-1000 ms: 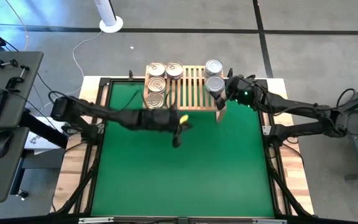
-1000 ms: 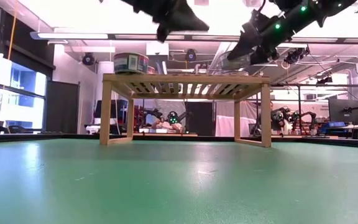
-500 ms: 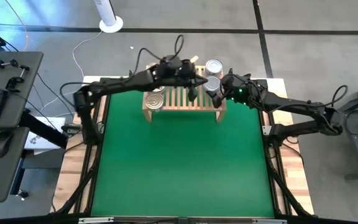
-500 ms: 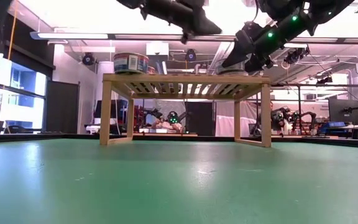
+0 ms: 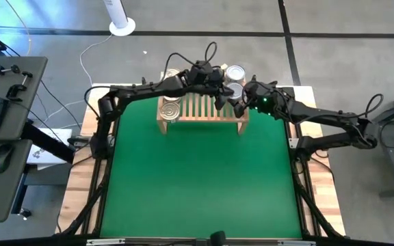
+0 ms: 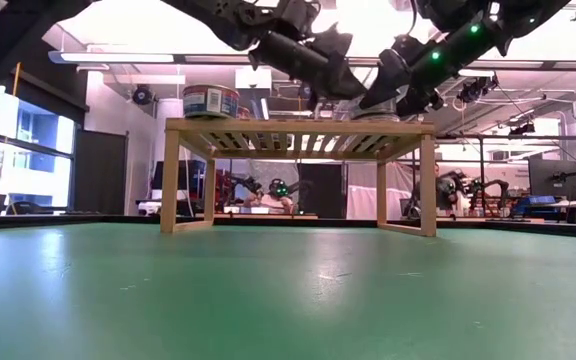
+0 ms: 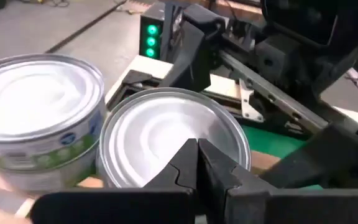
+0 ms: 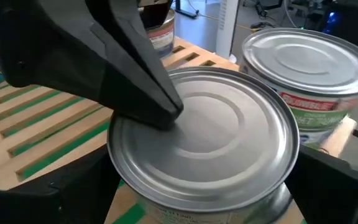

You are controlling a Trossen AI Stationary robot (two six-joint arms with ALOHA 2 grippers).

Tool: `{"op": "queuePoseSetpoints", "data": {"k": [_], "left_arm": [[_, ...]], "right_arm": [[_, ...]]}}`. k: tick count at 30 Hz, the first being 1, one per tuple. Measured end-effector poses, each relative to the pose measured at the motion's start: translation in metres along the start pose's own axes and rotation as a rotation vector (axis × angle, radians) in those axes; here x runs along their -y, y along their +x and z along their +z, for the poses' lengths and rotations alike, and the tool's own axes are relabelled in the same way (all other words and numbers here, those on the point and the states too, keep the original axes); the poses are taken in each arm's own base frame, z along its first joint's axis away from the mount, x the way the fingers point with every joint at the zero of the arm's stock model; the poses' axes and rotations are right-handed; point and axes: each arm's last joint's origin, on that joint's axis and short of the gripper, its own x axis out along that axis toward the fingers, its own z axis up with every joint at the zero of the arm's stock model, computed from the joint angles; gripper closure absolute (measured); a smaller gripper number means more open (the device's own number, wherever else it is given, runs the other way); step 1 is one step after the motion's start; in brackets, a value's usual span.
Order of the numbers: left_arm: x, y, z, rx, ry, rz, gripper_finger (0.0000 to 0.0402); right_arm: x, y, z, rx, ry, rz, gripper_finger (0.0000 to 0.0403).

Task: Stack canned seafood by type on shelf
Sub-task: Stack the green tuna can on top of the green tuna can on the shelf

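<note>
Green mat (image 5: pixel 197 184) covering the worktop (image 5: pixel 323 198), bare from the near edge up to the shelf (image 5: pixel 200 109), a slatted light-wood rack on short legs at the far edge. Left claw (image 7: pixel 197 163), fingers pressed together, tip resting on the plain silver top of a tin (image 7: pixel 166 134) at the shelf's right end; the same tin (image 8: pixel 207 140) sits between the spread fingers of the right claw (image 5: pixel 241 102), which reaches in from the right. No tin is lifted. Just beyond this tin, a second silver tin (image 8: pixel 309 65) with a green label, the two side by side. Well to the left of both claws, at the shelf's other end, gold-topped tins (image 5: pixel 171 109), partly hidden by the left arm. In the low view one labelled tin (image 6: pixel 211 100) shows on the left end of the shelf top, both arms coming down over the right end. Beyond the worktop: grey floor crossed by dark lines, a white post on a round base (image 5: pixel 120 20), a side desk with keyboard and mouse (image 5: pixel 2 157); behind the shelf, a lit lab room with ceiling lights and further equipment.
</note>
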Motion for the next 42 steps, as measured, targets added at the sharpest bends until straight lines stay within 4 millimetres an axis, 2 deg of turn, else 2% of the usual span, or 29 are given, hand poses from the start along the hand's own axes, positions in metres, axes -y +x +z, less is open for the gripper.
{"op": "queuePoseSetpoints", "data": {"k": [6,21,26,33,42], "left_arm": [[-0.002,0.010,-0.007,0.002,-0.002,-0.006,0.0402],[-0.010,0.014,-0.014,-0.032,-0.050,-0.001,0.0401],[-0.011,0.023,-0.024,-0.059,-0.058,-0.011,0.0401],[-0.010,0.024,-0.024,-0.055,-0.057,-0.016,0.0402],[-0.013,0.023,-0.026,-0.067,-0.059,0.025,0.0402]], "right_arm": [[0.004,-0.008,0.002,0.013,0.026,-0.035,0.0004],[0.004,-0.010,0.001,-0.003,0.023,-0.024,0.0004],[0.006,-0.020,0.002,-0.011,0.019,-0.002,0.0004],[0.009,-0.035,0.000,-0.041,0.015,0.010,0.0004],[0.010,-0.040,0.000,-0.054,-0.010,0.038,0.0004]]}}
